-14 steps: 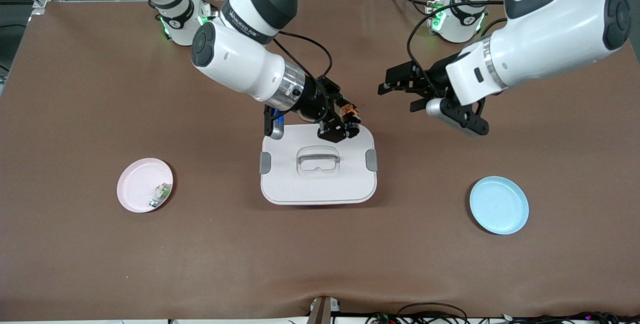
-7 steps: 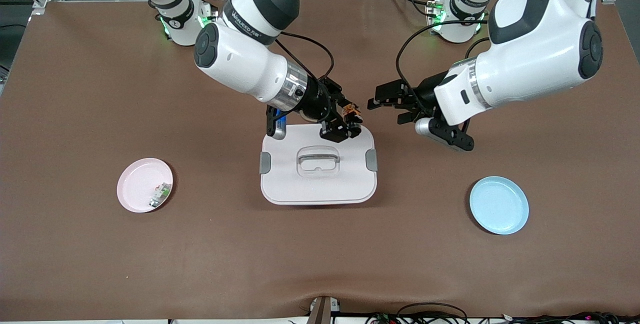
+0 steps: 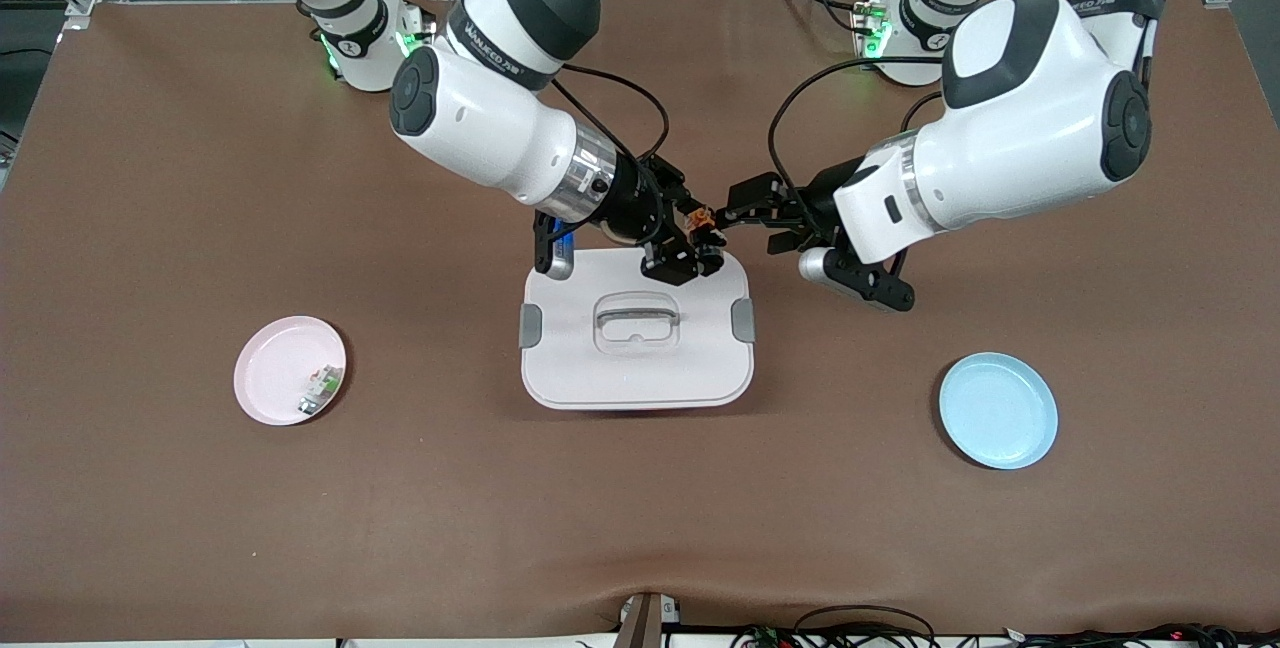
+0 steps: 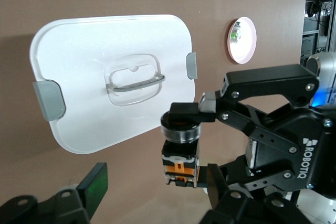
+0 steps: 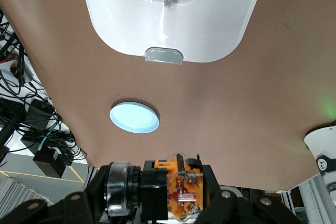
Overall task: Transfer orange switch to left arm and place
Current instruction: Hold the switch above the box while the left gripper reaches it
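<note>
A pink plate (image 3: 290, 370) holds a small green-and-white part (image 3: 320, 389). The switch (image 3: 701, 220) is gripped in the right gripper (image 3: 697, 246), in the air above the box (image 3: 637, 330) edge nearest the bases. The left gripper (image 3: 748, 213) is spread open just beside the switch; it should be closed squarely on the free end before the right one is released. The blue plate (image 3: 998, 410) lies empty.

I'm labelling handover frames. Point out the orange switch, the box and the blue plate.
orange switch (image 3: 703, 220), front view, its orange body.
box (image 3: 600, 368), front view, bare lid near the handle.
blue plate (image 3: 998, 410), front view, its middle.
</note>
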You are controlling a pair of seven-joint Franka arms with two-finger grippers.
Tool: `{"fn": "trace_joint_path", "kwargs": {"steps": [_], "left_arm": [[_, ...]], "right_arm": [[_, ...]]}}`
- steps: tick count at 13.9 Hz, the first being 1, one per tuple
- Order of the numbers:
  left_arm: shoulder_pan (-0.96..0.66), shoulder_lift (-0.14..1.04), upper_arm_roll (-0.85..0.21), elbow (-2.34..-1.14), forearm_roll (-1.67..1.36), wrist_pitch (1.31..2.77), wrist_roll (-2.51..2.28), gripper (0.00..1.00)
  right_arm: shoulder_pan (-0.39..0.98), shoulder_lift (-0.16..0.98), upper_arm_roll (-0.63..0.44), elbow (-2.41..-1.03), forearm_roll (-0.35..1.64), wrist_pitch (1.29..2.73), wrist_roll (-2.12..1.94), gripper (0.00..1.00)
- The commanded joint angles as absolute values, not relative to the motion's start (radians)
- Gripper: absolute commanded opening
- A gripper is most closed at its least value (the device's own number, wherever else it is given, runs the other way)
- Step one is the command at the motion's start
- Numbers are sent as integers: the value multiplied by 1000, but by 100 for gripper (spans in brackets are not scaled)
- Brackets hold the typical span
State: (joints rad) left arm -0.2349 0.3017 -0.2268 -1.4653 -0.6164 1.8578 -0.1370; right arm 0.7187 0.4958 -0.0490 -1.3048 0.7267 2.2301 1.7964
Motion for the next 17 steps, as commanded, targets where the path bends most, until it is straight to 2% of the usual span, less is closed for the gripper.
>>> {"fn": "trace_joint_path", "kwargs": {"steps": [1, 8, 17], "left_arm": [[-250, 302, -224, -1456, -635, 1870, -135, 85], [-253, 307, -224, -1454, -655, 1910, -137, 78], [-276, 316, -224, -1477, -657, 1921, -138, 59]], "right_arm": [[727, 509, -54, -1278, 759, 2238, 1809, 28], [730, 512, -54, -1278, 796, 2253, 1804, 28], [741, 529, -52, -1261, 816, 2267, 1802, 28]]}}
